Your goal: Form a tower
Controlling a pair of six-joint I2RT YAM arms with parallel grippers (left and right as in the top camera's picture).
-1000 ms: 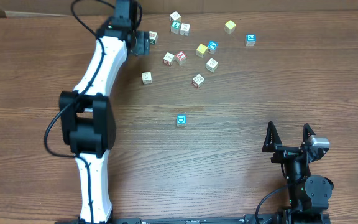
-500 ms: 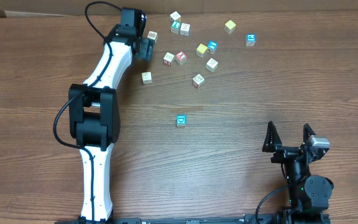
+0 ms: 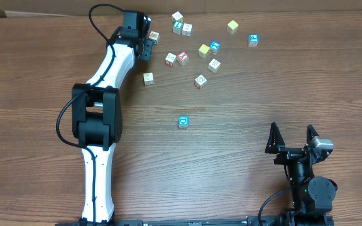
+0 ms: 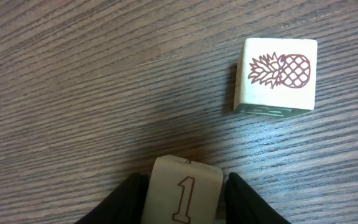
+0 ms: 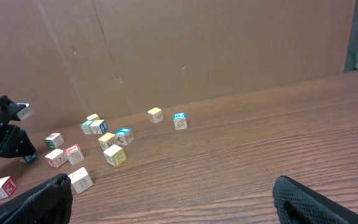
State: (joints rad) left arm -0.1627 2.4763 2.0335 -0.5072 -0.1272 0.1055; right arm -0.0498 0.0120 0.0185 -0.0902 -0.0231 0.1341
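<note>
Nearest, the right gripper (image 3: 290,129) is seen at the near right corner of the table (image 3: 231,182), its jaws spread wide with nothing between them. Further in, a lone teal-topped cube (image 3: 183,122) stands at mid-table, well apart from the rest; whether it is a tower of more than one cube cannot be told from above. Beyond it, loose cubes (image 3: 200,81) are scattered, some close together. At the far edge, the left gripper (image 4: 185,177) is clamped on a numeral cube (image 4: 184,198), both fingers pressed to its sides, and a pineapple cube (image 4: 278,71) lies near, apart from it
</note>
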